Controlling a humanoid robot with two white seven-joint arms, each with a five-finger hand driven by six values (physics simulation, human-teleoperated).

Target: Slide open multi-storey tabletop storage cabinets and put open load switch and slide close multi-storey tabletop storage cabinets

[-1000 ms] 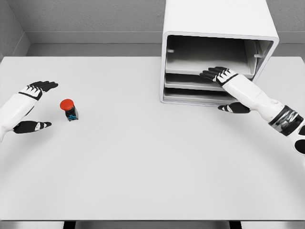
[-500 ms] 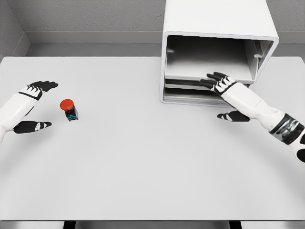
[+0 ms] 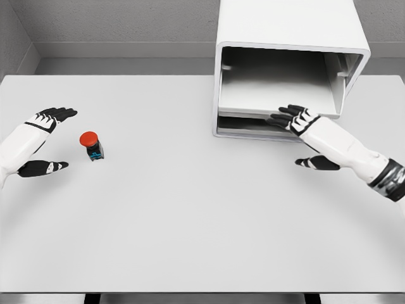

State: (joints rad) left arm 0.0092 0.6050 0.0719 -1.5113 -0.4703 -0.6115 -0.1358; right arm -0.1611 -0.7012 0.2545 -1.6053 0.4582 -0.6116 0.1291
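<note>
Switch (image 3: 91,145) beside left hand (image 3: 44,139) — cabinet (image 3: 288,69) well apart, right hand (image 3: 292,119) at drawer (image 3: 278,101).

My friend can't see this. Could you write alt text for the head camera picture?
A white robot's right hand rests, fingers spread, on a drawer of a white tabletop cabinet. Far left on the white table, its open left hand waits beside a small red-capped switch.

One table, one cabinet, one switch, two hands.
On the table (image 3: 190,221): one storage cabinet (image 3: 288,31), one red-capped switch (image 3: 92,145), a left hand (image 3: 44,136) and a right hand (image 3: 297,123).
</note>
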